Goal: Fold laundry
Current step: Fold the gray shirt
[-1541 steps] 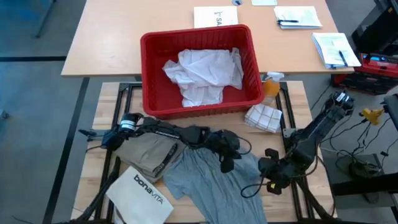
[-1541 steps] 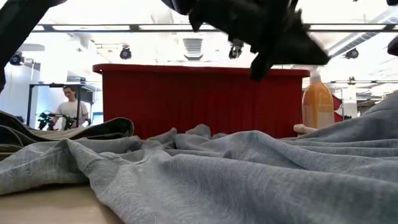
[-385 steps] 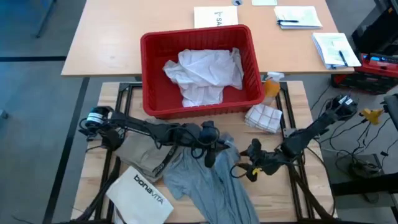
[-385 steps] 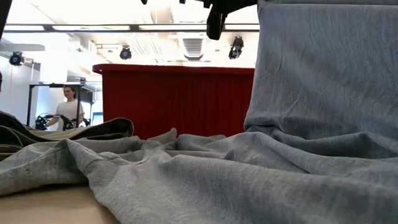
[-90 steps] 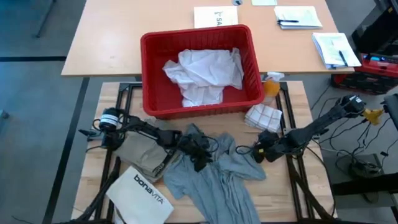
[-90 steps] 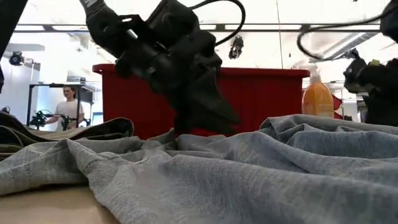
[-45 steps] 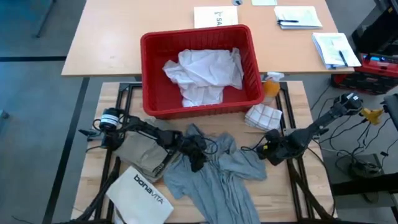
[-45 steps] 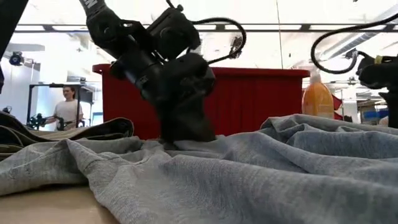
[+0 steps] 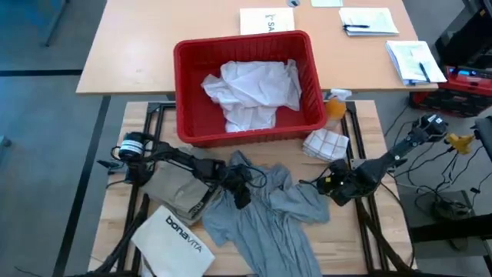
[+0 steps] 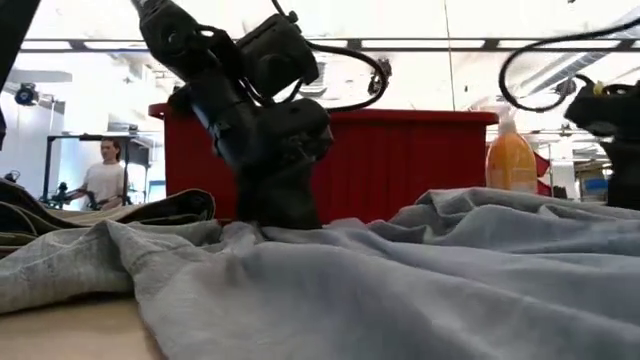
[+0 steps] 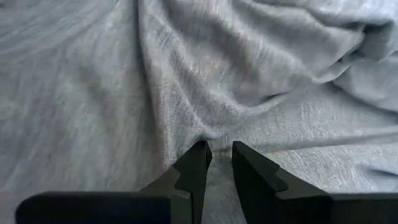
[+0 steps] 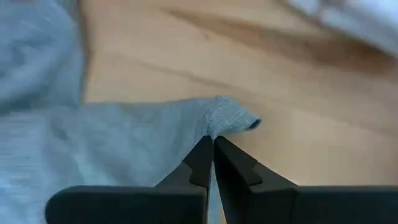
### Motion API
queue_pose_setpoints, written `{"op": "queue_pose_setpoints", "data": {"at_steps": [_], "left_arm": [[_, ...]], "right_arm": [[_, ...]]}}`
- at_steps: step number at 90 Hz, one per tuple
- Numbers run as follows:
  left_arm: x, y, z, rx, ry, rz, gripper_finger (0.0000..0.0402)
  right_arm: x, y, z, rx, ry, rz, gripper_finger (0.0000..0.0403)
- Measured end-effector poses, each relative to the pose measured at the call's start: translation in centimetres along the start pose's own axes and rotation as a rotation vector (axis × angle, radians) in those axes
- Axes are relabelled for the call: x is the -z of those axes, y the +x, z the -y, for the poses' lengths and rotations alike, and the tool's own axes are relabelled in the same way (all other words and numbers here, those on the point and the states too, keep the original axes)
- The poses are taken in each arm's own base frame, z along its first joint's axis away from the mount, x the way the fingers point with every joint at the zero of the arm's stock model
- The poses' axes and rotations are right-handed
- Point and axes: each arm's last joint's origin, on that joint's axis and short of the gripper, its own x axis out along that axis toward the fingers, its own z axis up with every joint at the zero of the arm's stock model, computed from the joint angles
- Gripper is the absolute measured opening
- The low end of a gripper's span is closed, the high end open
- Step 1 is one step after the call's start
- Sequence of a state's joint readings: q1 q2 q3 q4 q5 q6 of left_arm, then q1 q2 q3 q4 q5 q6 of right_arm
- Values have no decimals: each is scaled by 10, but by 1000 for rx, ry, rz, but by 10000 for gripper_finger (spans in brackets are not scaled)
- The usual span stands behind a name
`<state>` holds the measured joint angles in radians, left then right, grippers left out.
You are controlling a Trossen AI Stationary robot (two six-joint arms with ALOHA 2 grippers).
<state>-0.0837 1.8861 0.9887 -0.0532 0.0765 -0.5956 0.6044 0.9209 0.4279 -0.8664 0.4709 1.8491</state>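
Grey cotton T-shirt lies crumpled on the pale wooden worktable, between the two arms and just in front of the red plastic laundry basket. Left gripper is down on the shirt's upper middle; in the left wrist view its fingers stand a narrow gap apart just over the grey fabric, with none pinched between the tips. Right gripper sits at the shirt's right edge; in the right wrist view its fingers are closed tip to tip on the corner of a grey flap, bare table beyond.

Judgement: step in hand is spreading the shirt flat before any fold. To do it well, the two holds should draw apart evenly and low over the table, the left firmly closed first, otherwise its ridge may slip out. The right hold is very near the hem, so a sharp pull could lose it.

Khaki-tan folded garment lies just left of the shirt, partly under the left arm. Crumpled white shirt is in the basket.

Hard to make out: collar and sleeves are lost in the wrinkles; low view blocks the left fingertips behind fabric; shirt's near edge is cut off in the high view
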Motion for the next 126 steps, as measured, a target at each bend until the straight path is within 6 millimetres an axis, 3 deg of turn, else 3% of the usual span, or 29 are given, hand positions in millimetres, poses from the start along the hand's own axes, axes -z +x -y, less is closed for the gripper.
{"op": "queue_pose_setpoints", "data": {"at_steps": [22,31,47,61,70,79,89,98,105,115,126], "left_arm": [[1,-16,0,-44,-17,-6,51],[-6,-29,5,-16,-2,51,44],[-16,-60,20,47,76,146,37],[-19,-73,23,54,109,188,36],[-18,-70,22,97,163,226,35],[-14,-66,12,171,99,312,31],[1,-57,-12,192,-26,391,26],[15,-55,-19,228,-73,425,25],[24,-57,-25,206,-91,395,25],[33,-62,-29,176,-96,361,25],[37,-73,-30,174,-68,355,25]], "right_arm": [[-9,-20,-16,-99,-103,97,20],[-12,-22,-11,-30,-67,113,52],[-15,-23,-12,-72,-30,202,129],[-18,-23,-44,-310,-222,300,164],[-23,-11,-61,-402,-340,259,155],[-37,4,-65,-348,-298,261,132],[-58,24,-71,-329,-346,220,99],[-76,39,-86,-461,-427,185,67],[-86,55,-91,-432,-428,163,40],[-87,83,-87,-358,-436,43,8],[-83,99,-97,-388,-491,-30,7]]}}
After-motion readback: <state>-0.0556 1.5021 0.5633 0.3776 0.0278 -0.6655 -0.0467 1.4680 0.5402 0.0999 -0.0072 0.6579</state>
